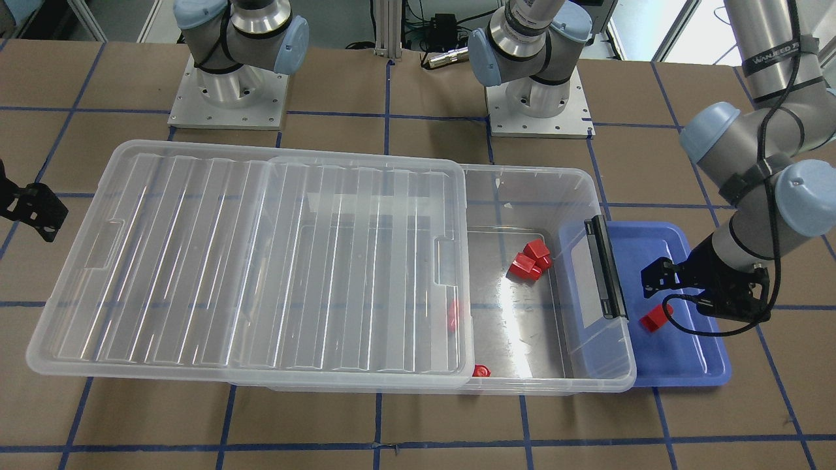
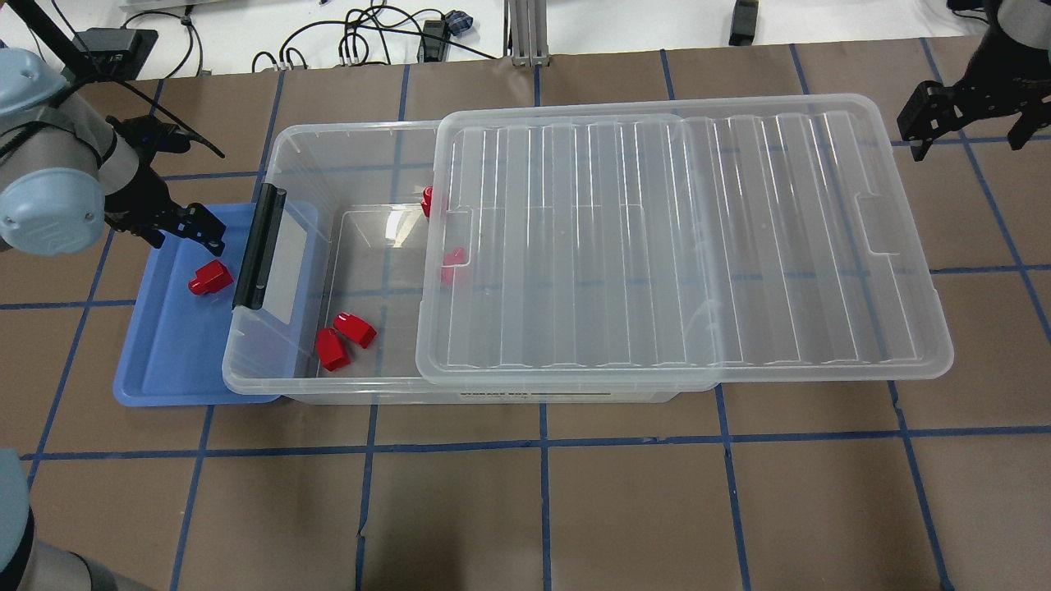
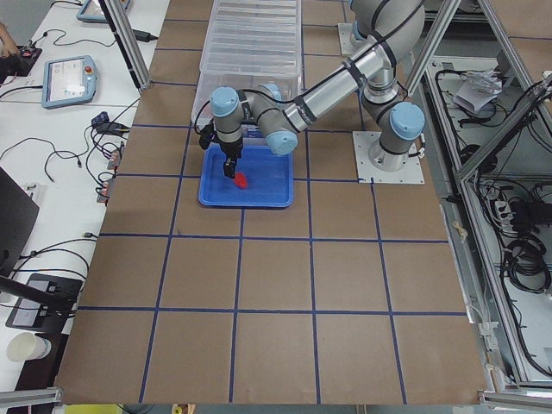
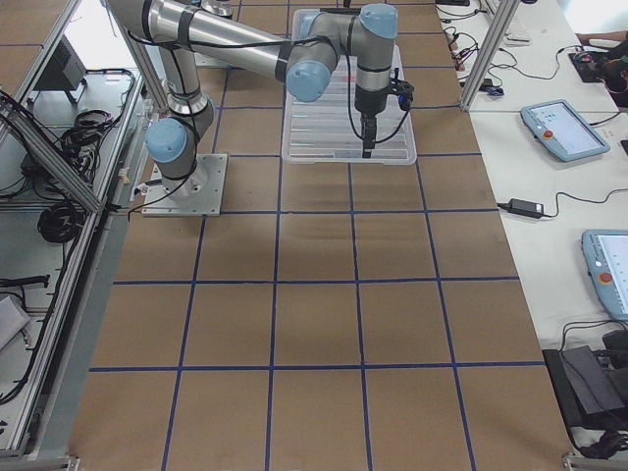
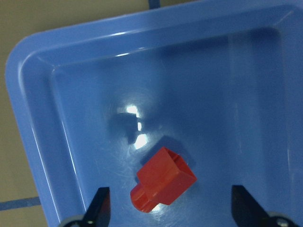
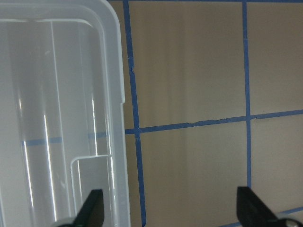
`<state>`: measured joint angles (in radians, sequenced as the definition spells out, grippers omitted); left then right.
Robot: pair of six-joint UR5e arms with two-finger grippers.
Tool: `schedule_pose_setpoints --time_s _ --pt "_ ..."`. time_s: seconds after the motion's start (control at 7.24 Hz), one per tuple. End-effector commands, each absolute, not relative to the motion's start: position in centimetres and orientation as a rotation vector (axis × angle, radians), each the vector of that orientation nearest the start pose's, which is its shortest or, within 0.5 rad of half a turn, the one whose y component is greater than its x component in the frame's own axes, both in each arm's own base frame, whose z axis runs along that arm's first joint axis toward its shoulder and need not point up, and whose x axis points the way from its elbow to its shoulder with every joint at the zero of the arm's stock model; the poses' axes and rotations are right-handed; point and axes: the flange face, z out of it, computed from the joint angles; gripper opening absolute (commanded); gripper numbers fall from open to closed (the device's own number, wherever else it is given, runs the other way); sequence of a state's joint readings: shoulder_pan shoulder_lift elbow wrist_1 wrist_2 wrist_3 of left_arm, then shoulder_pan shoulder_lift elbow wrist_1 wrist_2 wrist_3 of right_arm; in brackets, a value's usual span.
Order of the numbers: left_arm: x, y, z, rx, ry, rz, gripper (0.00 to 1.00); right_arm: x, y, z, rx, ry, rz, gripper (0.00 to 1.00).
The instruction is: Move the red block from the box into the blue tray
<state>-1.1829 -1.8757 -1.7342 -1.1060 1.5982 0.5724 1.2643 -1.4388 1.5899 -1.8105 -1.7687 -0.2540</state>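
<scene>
The red block lies loose on the floor of the blue tray, also seen from overhead and in the left wrist view. My left gripper hovers just above it, open, its fingertips on either side and not touching. The box partly overlaps the tray, with its ribbed lid slid aside and a black latch bar at the tray end. My right gripper is open and empty beyond the lid's far end.
A clump of angular red pieces lies in the box's open part. Two more red pieces sit at the lid's edge, partly hidden. Both arm bases stand behind the box.
</scene>
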Motion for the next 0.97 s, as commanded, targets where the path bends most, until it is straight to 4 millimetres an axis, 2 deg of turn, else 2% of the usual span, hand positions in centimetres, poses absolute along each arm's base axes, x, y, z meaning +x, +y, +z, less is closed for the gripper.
schedule_pose_setpoints --time_s 0.0,0.14,0.28,0.41,0.69,0.83 --pt "4.8 -57.8 36.8 0.291 3.123 0.126 1.00 -6.4 -56.8 41.6 0.106 3.347 0.010 1.00" --pt "3.1 -57.5 39.6 0.258 3.126 0.152 1.00 -8.3 -56.6 41.4 0.131 3.344 0.021 1.00" --pt "0.5 -56.9 41.8 0.221 3.118 0.154 1.00 -11.2 -56.5 40.4 0.170 3.326 0.059 1.00" --pt "-2.9 -56.2 43.0 0.161 3.110 0.130 1.00 -12.9 -56.1 39.8 0.214 3.308 0.097 1.00" --pt "-10.8 -54.2 45.1 0.080 3.100 0.066 1.00 -12.5 -55.1 36.5 0.209 3.282 0.187 1.00" --pt "-13.0 -53.1 45.9 0.061 3.107 0.058 1.00 -12.4 -54.8 35.8 0.209 3.275 0.210 1.00"
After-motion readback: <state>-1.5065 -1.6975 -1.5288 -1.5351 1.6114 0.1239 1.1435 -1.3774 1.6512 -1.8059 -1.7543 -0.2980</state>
